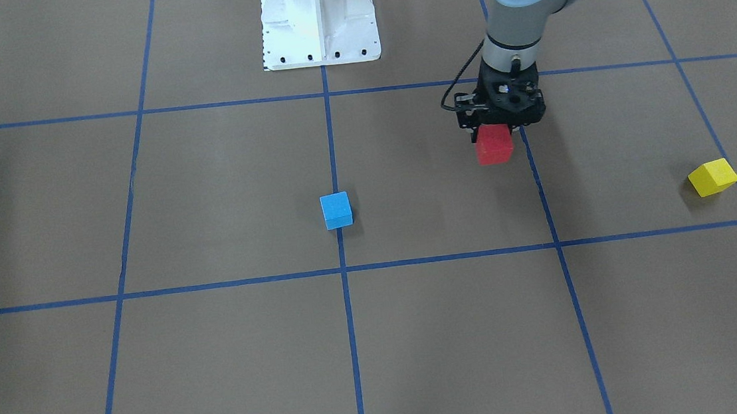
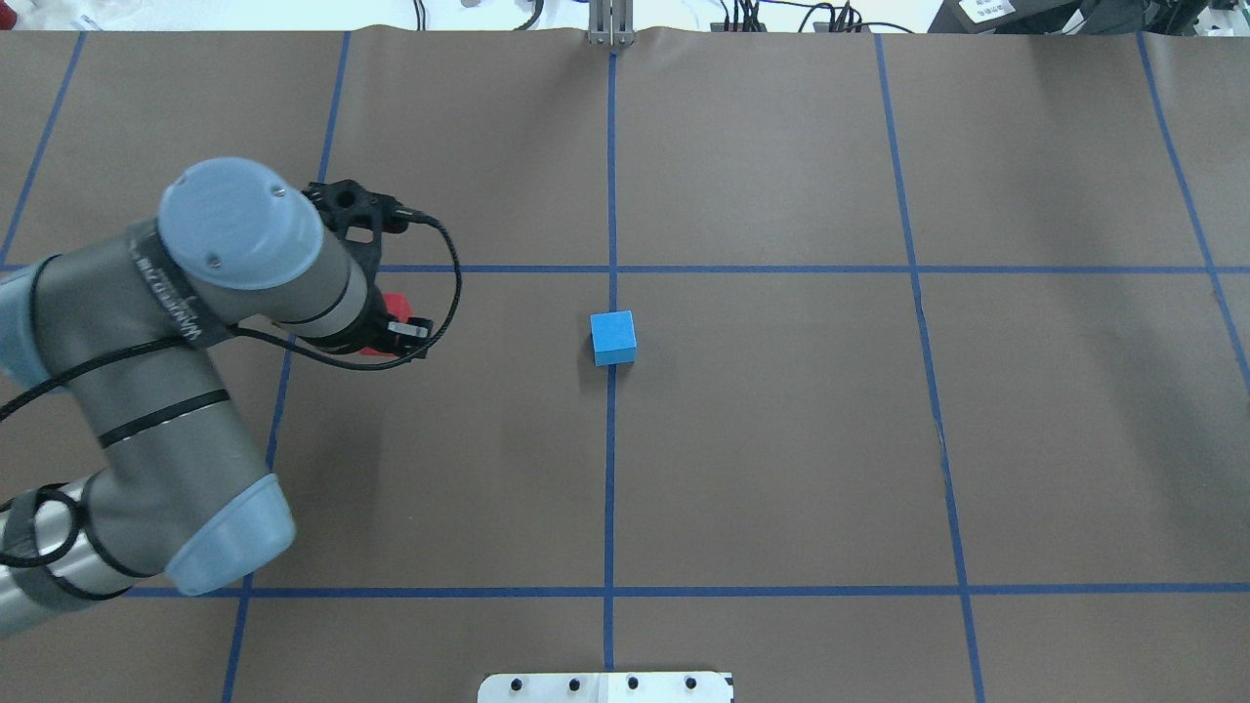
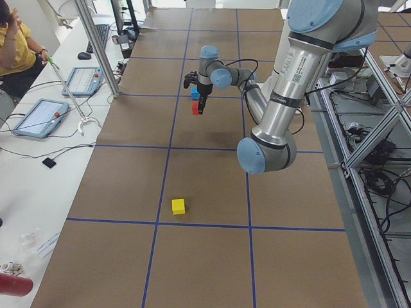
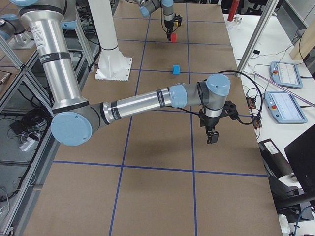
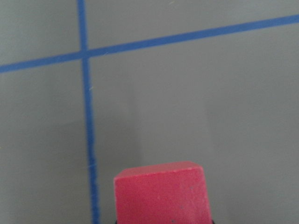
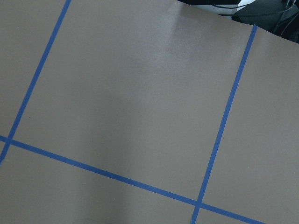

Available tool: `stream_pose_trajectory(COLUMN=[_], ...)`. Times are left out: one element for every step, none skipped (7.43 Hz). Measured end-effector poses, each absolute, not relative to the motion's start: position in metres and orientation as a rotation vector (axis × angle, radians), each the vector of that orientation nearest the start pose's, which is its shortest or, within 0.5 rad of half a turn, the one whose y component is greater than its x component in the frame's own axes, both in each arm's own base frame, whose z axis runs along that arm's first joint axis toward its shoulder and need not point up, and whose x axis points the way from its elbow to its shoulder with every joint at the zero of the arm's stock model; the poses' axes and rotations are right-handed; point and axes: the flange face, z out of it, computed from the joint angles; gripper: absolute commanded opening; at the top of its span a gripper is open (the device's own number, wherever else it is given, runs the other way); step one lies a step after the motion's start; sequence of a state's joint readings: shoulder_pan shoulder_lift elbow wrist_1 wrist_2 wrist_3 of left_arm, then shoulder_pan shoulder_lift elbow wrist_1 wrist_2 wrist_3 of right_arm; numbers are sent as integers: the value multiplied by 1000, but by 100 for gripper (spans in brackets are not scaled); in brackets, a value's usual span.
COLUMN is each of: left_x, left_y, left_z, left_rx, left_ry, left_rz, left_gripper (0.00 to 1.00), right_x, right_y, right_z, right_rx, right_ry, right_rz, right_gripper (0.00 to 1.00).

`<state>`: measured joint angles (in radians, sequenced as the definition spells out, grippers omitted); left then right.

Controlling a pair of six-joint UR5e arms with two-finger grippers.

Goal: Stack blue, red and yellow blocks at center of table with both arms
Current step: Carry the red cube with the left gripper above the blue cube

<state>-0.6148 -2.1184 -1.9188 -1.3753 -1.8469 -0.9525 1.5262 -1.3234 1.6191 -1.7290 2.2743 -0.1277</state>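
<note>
My left gripper [image 1: 494, 134] is shut on the red block [image 1: 494, 144] and holds it left of the table's centre, seemingly a little above the paper. The red block fills the bottom of the left wrist view [image 5: 161, 193]. The blue block [image 2: 613, 338] stands alone at the table's centre on a tape line. The yellow block [image 1: 713, 177] lies far out on my left side and is hidden in the overhead view. My right gripper [image 4: 212, 135] hangs over bare table on my right. It shows only in the exterior right view, so I cannot tell if it is open.
Brown paper with a blue tape grid [image 2: 610, 488] covers the table. The white robot base [image 1: 319, 24] stands at the near edge. An operators' bench with tablets [image 3: 42, 115] and a seated person [image 3: 13, 45] runs along the far side.
</note>
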Motion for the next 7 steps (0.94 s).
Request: stream_pose_trajectory(left_x=[466, 497, 526, 551, 573, 592, 605], left_y=[-448, -460, -467, -473, -479, -484, -485], left_z=[191, 161, 136, 119, 110, 106, 106], left_rx=[180, 172, 164, 156, 149, 144, 139], left_ry=[723, 722, 722, 726, 735, 742, 745], left_rz=[111, 117, 125, 122, 108, 95, 92], left_gripper=[0, 0, 0, 0, 0, 9, 16], right_x=[45, 47, 49, 50, 51, 51, 52], right_y=[-588, -586, -585, -584, -583, -582, -582], right_z=[526, 528, 530, 531, 532, 533, 532], right_rx=[155, 151, 148, 147, 146, 145, 145], right_ry=[-696, -696, -696, -697, -697, -697, -697], right_rz=[-204, -197, -191, -187, -185, -183, -182], right_gripper=[100, 100, 100, 100, 100, 100, 100])
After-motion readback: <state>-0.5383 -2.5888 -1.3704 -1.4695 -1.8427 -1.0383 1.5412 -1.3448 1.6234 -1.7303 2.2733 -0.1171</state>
